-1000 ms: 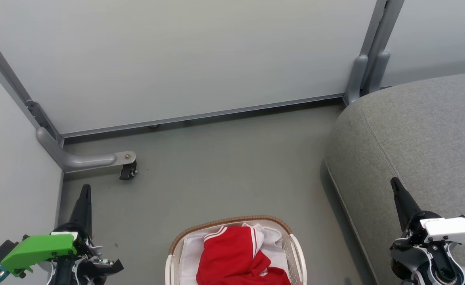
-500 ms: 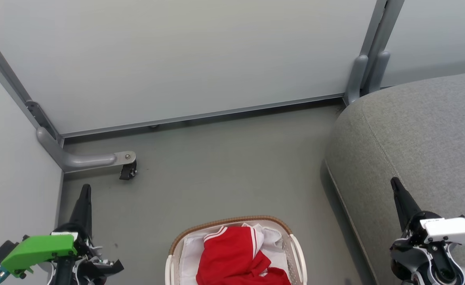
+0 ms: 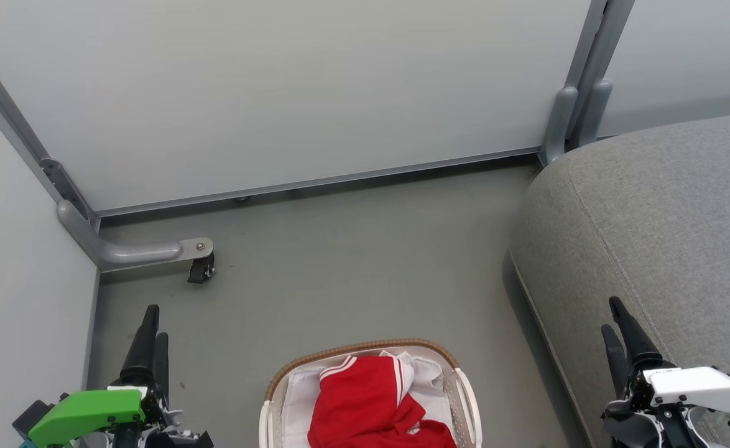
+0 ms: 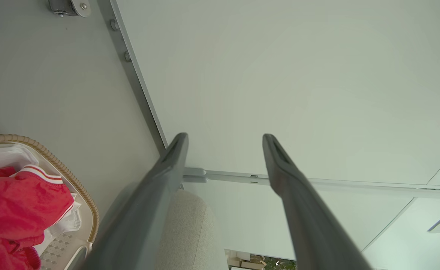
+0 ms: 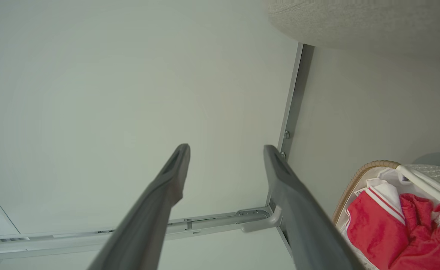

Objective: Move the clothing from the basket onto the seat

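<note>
- Your left gripper [image 3: 157, 323] hangs over the floor [image 3: 352, 249] at the near left, close to the pale side wall [image 3: 17, 261].
- Its two dark fingers [image 4: 160, 187] point at the far side. They are spread apart, with nothing between them.
- Your right gripper [image 3: 610, 314] is at the near right, by the left side of the seat [image 3: 663, 205]. You cannot tell if it touches the fabric.
- Its fingers [image 5: 295, 210] are spread apart too, and they hold nothing.
- The basket [image 3: 360, 346] sits on the floor in the near middle, between your two grippers and apart from both. Its near end is cut off at the bottom of the head view.
- The clothing [image 3: 365, 398] is a red heap lying inside the basket. White stripes show on its far edge.
- Under the red heap you see the white liner [image 3: 296, 389].
- All the red clothing you can see is in the basket.
- The seat is the big grey sofa on the right. A strip of floor lies between it and the basket.
- At the far side stands a pale wall panel [image 3: 309, 93].
- At the far left, a grey metal foot [image 3: 135, 252] with a small black wheel [image 3: 201, 269] rests on the floor.
</note>
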Controlling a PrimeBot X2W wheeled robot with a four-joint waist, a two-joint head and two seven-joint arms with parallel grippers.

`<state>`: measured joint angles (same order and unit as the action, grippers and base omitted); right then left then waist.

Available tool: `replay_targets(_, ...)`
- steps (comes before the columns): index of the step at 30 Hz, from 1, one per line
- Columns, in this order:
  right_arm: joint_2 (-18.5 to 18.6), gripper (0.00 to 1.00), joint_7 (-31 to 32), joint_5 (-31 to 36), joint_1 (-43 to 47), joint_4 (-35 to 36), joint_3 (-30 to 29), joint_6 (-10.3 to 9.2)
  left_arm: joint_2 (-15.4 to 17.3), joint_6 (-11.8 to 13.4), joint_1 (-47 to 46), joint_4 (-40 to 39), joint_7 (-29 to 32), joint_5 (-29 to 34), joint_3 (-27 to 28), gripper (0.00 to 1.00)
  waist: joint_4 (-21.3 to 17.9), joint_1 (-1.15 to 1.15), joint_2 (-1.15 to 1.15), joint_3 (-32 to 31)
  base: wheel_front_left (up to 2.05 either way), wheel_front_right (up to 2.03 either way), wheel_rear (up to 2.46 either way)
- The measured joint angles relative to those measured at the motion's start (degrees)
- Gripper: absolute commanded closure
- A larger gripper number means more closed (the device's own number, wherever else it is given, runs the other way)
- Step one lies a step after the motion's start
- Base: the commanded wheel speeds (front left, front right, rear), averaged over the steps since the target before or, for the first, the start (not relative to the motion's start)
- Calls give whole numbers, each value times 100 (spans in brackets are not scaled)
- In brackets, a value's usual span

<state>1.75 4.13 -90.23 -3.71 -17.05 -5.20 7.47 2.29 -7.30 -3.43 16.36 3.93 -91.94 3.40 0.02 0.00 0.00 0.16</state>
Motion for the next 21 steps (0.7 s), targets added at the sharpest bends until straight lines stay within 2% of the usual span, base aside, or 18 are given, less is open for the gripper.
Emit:
replay_targets(10,8,0,-269,867,1,8,-89,0,1,0,26,-97,-261,443,-172,0,5,0,0,-2,0,0,0)
replay_targets(21,16,0,-519,2358,1,346,-141,0,4,0,26,-352,-510,1619,-202,0,17,0,0,2,0,0,0)
